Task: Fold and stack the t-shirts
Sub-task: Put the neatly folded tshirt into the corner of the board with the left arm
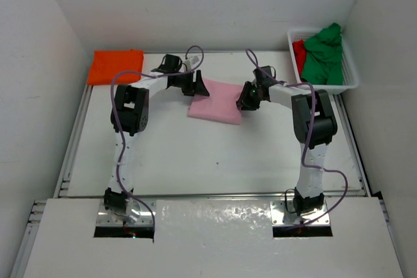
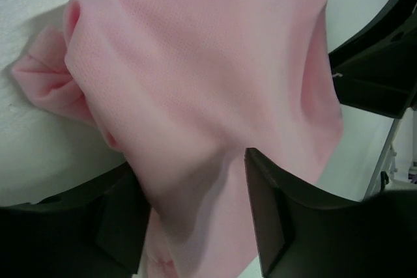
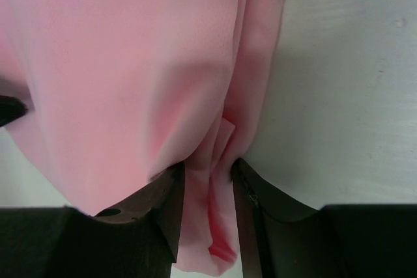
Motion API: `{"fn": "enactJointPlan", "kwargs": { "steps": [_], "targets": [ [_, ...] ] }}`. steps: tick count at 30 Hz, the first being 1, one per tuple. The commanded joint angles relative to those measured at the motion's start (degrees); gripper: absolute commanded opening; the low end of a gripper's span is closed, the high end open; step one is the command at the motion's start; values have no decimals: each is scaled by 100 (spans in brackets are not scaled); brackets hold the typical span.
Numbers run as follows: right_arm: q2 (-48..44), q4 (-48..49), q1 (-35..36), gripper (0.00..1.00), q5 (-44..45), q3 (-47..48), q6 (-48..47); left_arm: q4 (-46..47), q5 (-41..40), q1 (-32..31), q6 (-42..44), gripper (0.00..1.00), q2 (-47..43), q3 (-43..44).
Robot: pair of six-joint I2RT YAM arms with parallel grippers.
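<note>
A folded light pink t-shirt (image 1: 215, 102) lies at the table's middle back. At its left edge is my left gripper (image 1: 197, 88), open. In the left wrist view its jaws (image 2: 189, 161) stand apart with a raised fold of the pink t-shirt (image 2: 208, 63) hanging between them. My right gripper (image 1: 244, 101) is at the shirt's right edge. In the right wrist view it (image 3: 207, 166) is part open around a bunched edge of the pink t-shirt (image 3: 117, 63). An orange t-shirt (image 1: 116, 66) lies folded at the back left corner. A green t-shirt (image 1: 324, 53) and a red t-shirt (image 1: 299, 53) are heaped in the basket.
A white mesh basket (image 1: 352, 73) stands at the back right against the wall. White walls close in the table on three sides. Purple cables loop over both arms.
</note>
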Motion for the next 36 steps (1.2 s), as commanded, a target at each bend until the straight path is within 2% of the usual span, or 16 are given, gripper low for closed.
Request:
{"fn": "enactJointPlan", "kwargs": {
  "steps": [1,3,4,5,11,19,27,34,36],
  "targets": [
    [396,-14,102,35,-35,-217,167,-711,-108,-169,-17,53,635,-333],
    [397,82,111,35,-70,-279,211,-693,68,-195,-25,45,644,-369],
    [388,135,111,35,-96,-305,255,-675,95,-195,-34,5,644,-377],
    [379,144,120,35,-105,-340,255,-658,52,-195,-52,0,609,-395],
    [20,-154,-82,35,-149,-550,1,-947,-431,24,447,0,188,-246],
    [-1387,-874,-451,38,184,-903,-913,-2001,-1723,472,1714,0,-647,298],
    [-1449,-1007,-460,38,141,-728,-1028,-2889,-2716,938,2443,0,-499,1713],
    [-1353,-1235,-460,38,264,-491,-1107,-2995,-3718,947,2725,0,-306,2969],
    [-1352,-1297,-460,38,325,-455,-1133,-2917,-3912,947,2839,0,-314,3059]
  ]
}}
